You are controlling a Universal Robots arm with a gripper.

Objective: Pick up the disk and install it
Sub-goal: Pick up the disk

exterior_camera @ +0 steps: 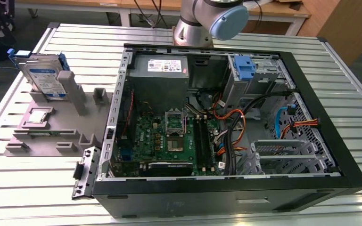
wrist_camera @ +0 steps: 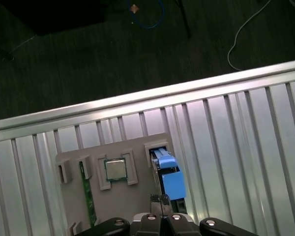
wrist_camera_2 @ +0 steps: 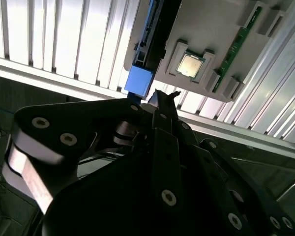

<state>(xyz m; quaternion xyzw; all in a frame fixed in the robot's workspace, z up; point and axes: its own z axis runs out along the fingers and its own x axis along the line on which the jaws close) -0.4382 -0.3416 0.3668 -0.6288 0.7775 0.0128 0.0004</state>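
Over by the grey holder [wrist_camera: 137,145], I'm hovering the gripper [wrist_camera: 160,199], jaws pressed together, just beside the upright disk [wrist_camera: 170,181]

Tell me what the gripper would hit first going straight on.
Probably the disk, standing upright in the grey holder: its blue end sits just ahead of the gripper, slightly to one side. Depth is unclear.

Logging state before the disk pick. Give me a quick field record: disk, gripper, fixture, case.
disk: upright in a slot of the grey fixture, not picked up
gripper: shut, holding nothing, over the disk's blue end in both wrist views
grey fixture: on the slatted table, at the exterior view's left of the computer case
processor chip: flat in the fixture, beside the disk
computer case: open, internals exposed
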